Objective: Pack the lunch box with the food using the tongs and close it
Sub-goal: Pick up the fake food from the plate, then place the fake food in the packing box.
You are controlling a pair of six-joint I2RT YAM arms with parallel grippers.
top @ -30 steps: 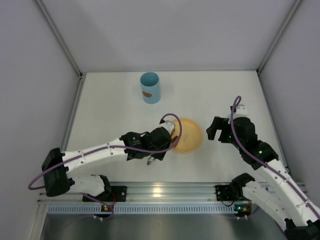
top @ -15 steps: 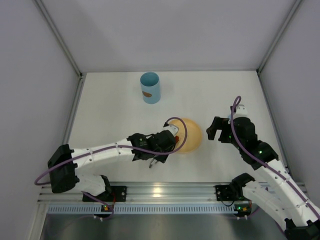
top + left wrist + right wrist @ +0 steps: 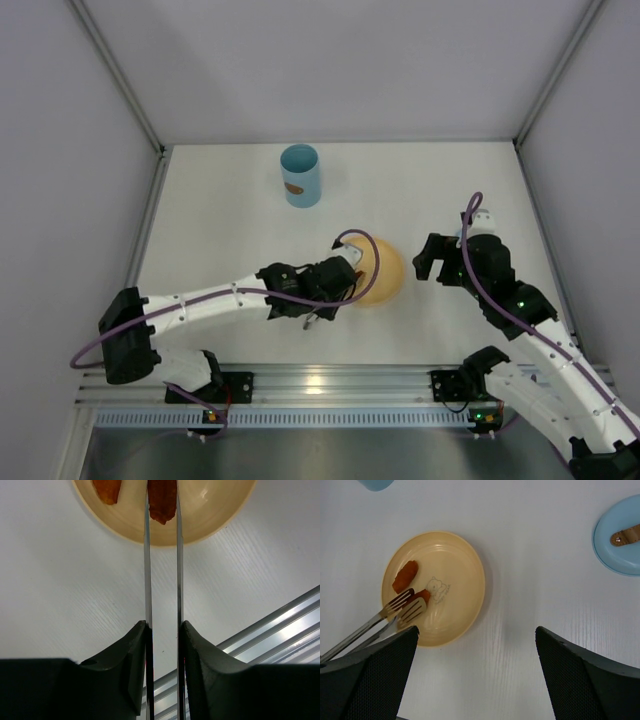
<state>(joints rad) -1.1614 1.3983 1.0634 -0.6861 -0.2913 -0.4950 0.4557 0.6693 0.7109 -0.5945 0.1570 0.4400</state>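
White table (image 3: 220, 220) bears a yellow plate (image 3: 215, 515); left gripper (image 3: 163, 630) clamps the tongs (image 3: 148, 570), tips flanking one reddish-brown food piece (image 3: 161, 500); right gripper (image 3: 476, 650) spread wide, well apart

Lunch box: your light blue cylindrical tub (image 3: 300, 176) stands upright and open-topped, far back on the white table (image 3: 220, 230).
Plate: your yellow-orange round plate (image 3: 388, 272) lies mid-table, its left part under the left gripper (image 3: 343, 278).
Tongs: you see only a short end of the thin silvery metal tongs (image 3: 312, 320), at the near side of that gripper.
Right gripper (image 3: 432, 258): just right of the plate, apart from it.
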